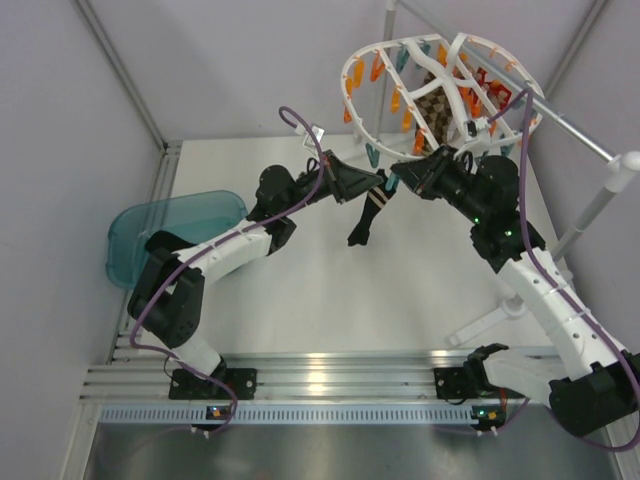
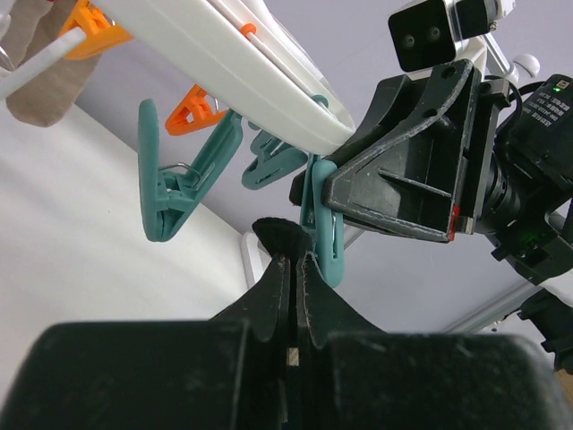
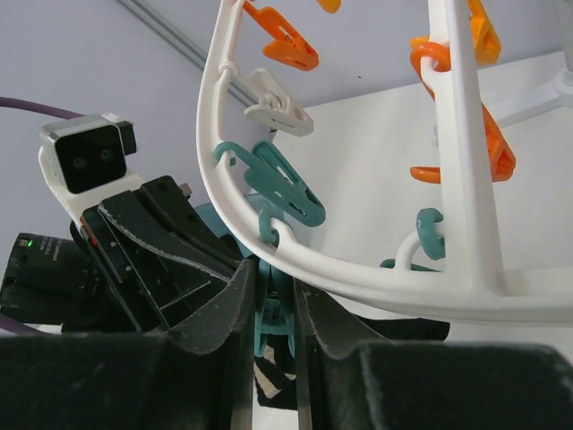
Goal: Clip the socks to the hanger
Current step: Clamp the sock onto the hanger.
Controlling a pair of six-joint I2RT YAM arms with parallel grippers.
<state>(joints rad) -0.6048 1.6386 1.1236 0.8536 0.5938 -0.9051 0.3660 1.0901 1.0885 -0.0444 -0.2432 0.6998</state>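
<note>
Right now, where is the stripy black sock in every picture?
Top external: the sock dangles mid-picture from the left pincer.
Left wrist: only a black bit, seemingly the sock, peeks from the shut pincer tips, just below centre.
Right wrist: a stripy patch shows low down, under the teal clip that the right pincer squeezes.
Shared landmark: the white hanger.

A white worktop is seen beneath both hands. A teal tub is set at its edge, well left of the left hand. A stand's legs are planted rightward of the right hand.
</note>
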